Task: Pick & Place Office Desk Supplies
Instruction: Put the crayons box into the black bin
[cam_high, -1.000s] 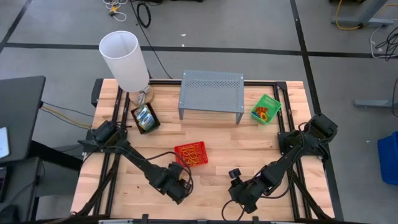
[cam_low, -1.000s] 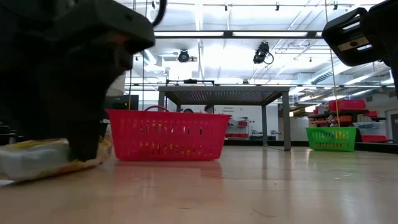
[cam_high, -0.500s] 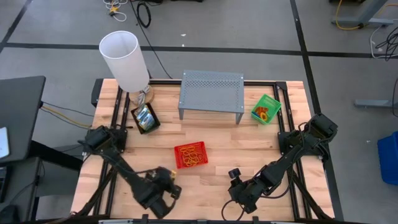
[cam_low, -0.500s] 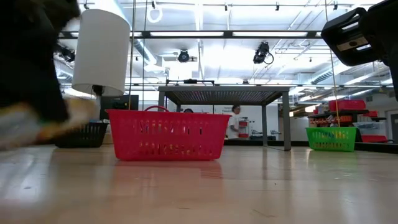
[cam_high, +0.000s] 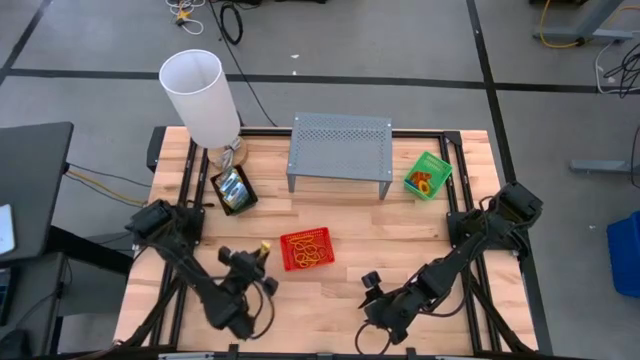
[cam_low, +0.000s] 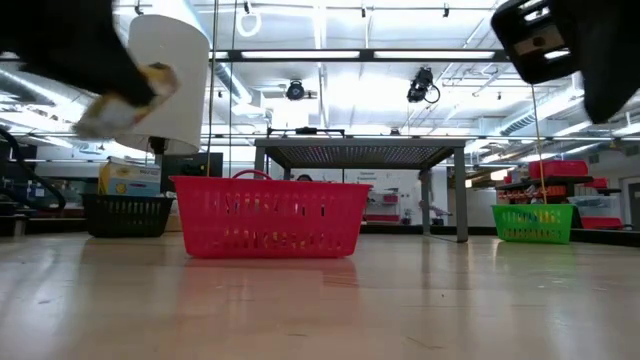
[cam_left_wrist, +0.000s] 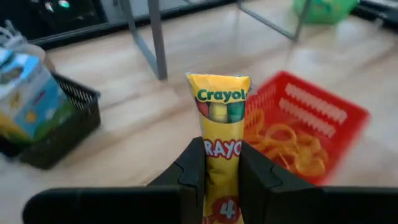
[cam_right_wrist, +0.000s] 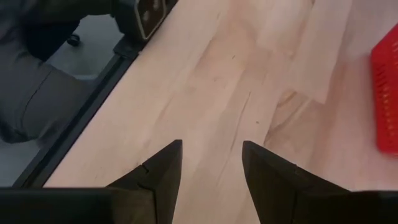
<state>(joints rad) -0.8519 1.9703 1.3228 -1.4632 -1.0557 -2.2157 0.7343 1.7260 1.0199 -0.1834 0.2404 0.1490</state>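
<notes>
My left gripper (cam_high: 256, 258) is shut on a yellow crayon packet (cam_left_wrist: 220, 118), which is in the air left of the red mesh tray (cam_high: 307, 249). The low view shows the packet (cam_low: 128, 90) high at the left. The red tray (cam_left_wrist: 298, 134) holds orange rubber bands. A black tray (cam_high: 234, 190) with green-blue packets rests on the table at the far left. A green tray (cam_high: 428, 175) sits at the far right. My right gripper (cam_high: 371, 283) hangs open over bare wood near the front edge, its fingers (cam_right_wrist: 165, 165) apart with nothing between them. My left gripper pinches the packet between its two fingers (cam_left_wrist: 194, 167), on the two side faces of its lower half (cam_left_wrist: 221, 163). The fingers lie along the packet and point slightly downward toward the far right. The printed top end (cam_left_wrist: 219, 93) sticks out past the fingertips, clear of the table.
A grey perforated stand (cam_high: 340, 145) sits at the far middle and a tall white lampshade (cam_high: 200, 92) at the far left corner. Bare wood lies between the red tray and the table's front edge. A dark frame rail (cam_right_wrist: 93, 106) runs along the table's edge.
My left gripper has lifted the crayon packet off the table near the front edge. It went left, then up and toward the far edge. It has tipped up from pointing down to pointing nearly level at the red tray. The packet now hangs clear of the wood.
</notes>
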